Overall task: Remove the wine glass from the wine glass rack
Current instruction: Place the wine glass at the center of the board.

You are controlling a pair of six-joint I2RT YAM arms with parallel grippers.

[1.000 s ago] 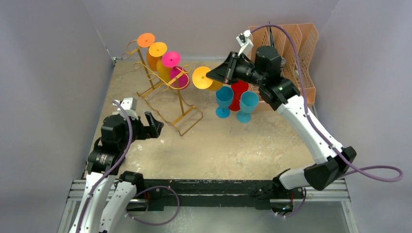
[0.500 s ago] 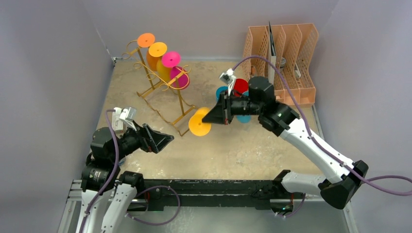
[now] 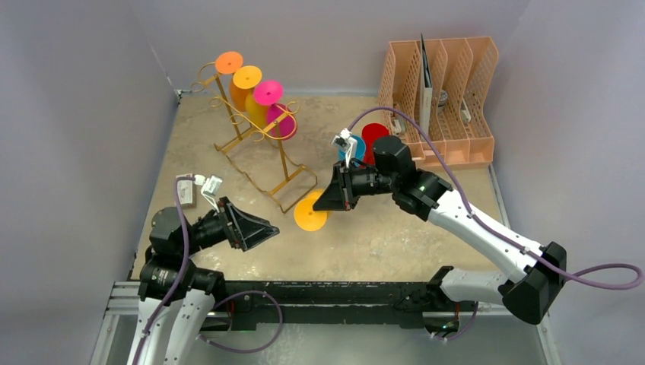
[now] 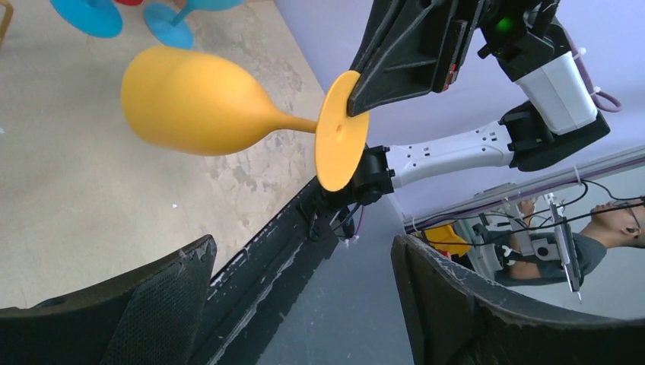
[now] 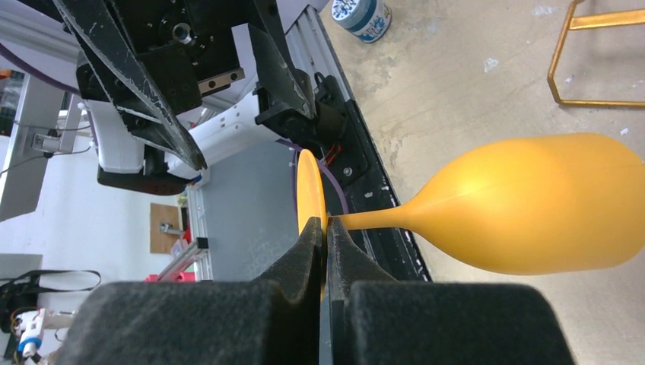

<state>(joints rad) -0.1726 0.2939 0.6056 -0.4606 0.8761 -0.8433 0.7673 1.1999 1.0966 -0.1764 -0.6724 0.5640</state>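
The gold wire wine glass rack (image 3: 262, 133) stands at the back left with three glasses, orange, yellow and pink, hanging on its rails. My right gripper (image 3: 328, 202) is shut on the round foot of a yellow-orange wine glass (image 3: 310, 211), held off the rack, upside down above the table's middle. In the right wrist view the gripper (image 5: 325, 228) pinches the foot's rim, and the bowl (image 5: 532, 201) points away. My left gripper (image 3: 262, 228) is open and empty, facing the glass from the left. In the left wrist view the gripper (image 4: 303, 251) sits level with the glass (image 4: 198, 103).
Two blue glasses (image 3: 354, 147) and a red one (image 3: 374, 135) stand behind my right arm. A peach lattice file organiser (image 3: 449, 99) stands at the back right. A small white and blue jar (image 5: 363, 15) sits on the table near the rack's base (image 5: 601, 61).
My right gripper has carried the yellow-orange glass down and forward from beside the rack to the table's middle. My left arm has swung right towards it, gripper open.
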